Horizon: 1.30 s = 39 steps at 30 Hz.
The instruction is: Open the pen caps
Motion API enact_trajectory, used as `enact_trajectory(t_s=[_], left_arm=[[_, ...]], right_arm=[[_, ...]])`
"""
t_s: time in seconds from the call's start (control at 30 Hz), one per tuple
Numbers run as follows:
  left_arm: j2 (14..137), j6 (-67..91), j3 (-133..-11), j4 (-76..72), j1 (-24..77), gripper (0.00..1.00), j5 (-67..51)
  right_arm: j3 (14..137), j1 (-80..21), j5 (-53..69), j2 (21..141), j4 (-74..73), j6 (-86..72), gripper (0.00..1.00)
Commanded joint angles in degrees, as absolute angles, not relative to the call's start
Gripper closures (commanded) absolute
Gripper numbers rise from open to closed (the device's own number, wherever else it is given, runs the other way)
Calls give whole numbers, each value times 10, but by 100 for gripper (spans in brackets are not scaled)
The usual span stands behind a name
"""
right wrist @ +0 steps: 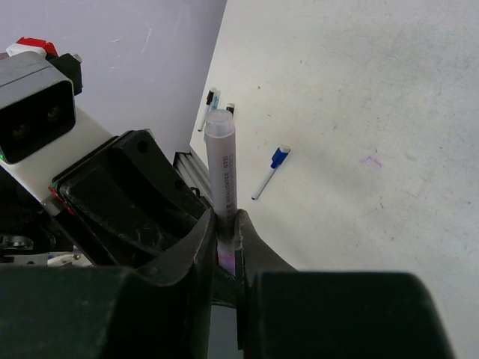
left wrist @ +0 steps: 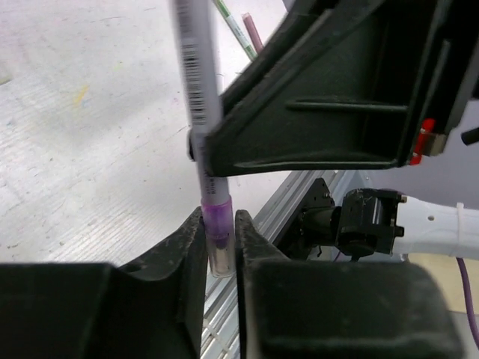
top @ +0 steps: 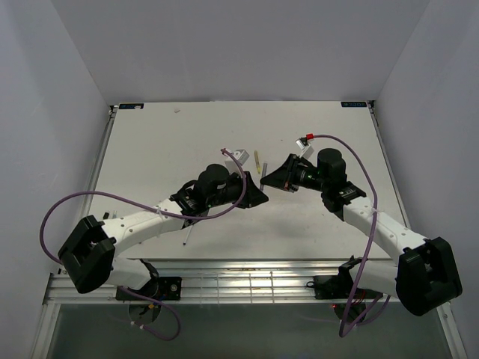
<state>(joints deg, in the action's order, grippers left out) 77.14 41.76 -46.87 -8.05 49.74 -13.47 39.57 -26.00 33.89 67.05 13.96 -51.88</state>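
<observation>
A white pen (left wrist: 196,75) with a purple cap (left wrist: 217,221) is held between both grippers above the table. My left gripper (left wrist: 219,217) is shut on the purple cap end. My right gripper (right wrist: 227,217) is shut on the white barrel (right wrist: 222,161) just above the cap, and its black body (left wrist: 329,90) fills the upper right of the left wrist view. In the top view the left gripper (top: 258,193) and right gripper (top: 275,179) meet tip to tip at the table's middle, with the pen showing between them.
A yellow pen (top: 257,161) lies just behind the grippers. A greenish pen (left wrist: 236,30) and a pink pen (left wrist: 252,34) lie on the table. A blue-capped white pen (right wrist: 271,170) lies loose. A thin white pen (top: 187,235) lies near the front edge.
</observation>
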Motion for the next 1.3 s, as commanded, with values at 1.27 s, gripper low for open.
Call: enact_trajectory(t_s=[1.27], left_arm=[[676,408,-381,-31,508,100,-97]], right_arm=[[979,-222,231,1010,2,-441,92]])
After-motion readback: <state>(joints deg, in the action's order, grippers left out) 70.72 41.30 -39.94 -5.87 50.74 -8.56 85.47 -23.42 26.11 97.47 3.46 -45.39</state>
